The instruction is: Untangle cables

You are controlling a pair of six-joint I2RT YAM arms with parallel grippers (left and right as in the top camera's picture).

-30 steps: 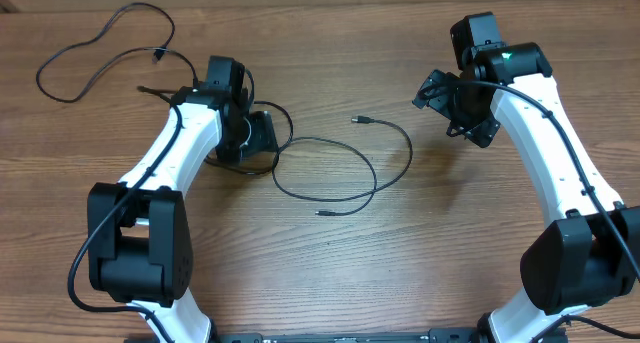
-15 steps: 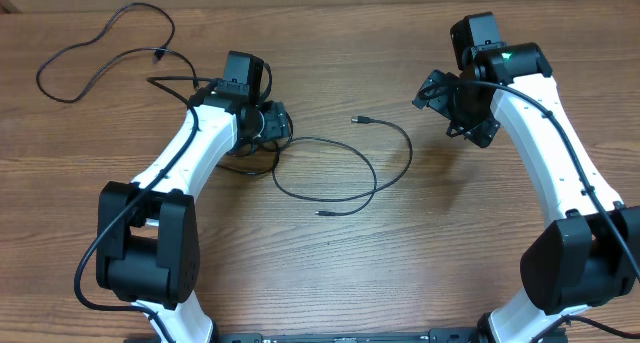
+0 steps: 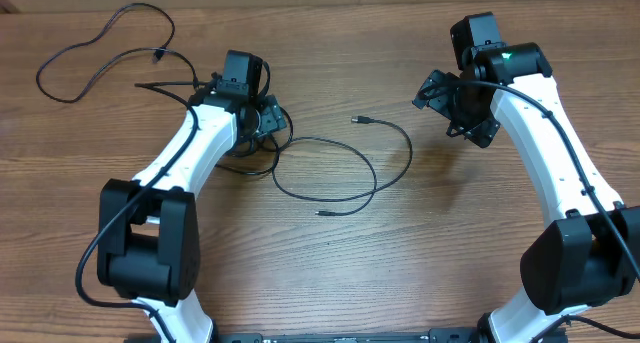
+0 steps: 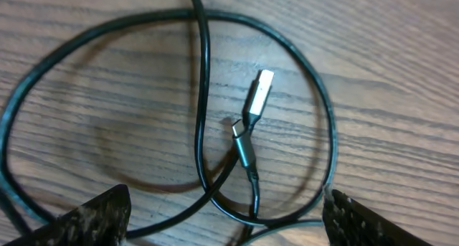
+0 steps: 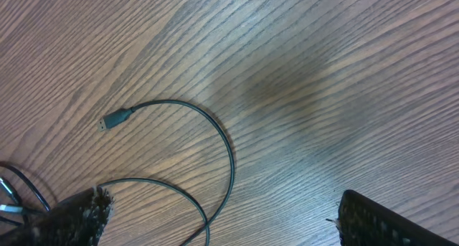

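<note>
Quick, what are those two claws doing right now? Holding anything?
Left gripper: open, holding nothing.
Right gripper: open, holding nothing.

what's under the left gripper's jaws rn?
Between the open jaws of the left gripper, the wrist view shows a cable loop on the table, a silver plug and dark connector inside it. Overhead, the gripper itself covers this spot.

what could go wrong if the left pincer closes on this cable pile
1. The left pincer hangs open over the crossing loops; closing here might pinch two strands together and pull the tangle tighter.
2. The silver plug lies inside the loops, so it could snag when a strand is dragged out.
</note>
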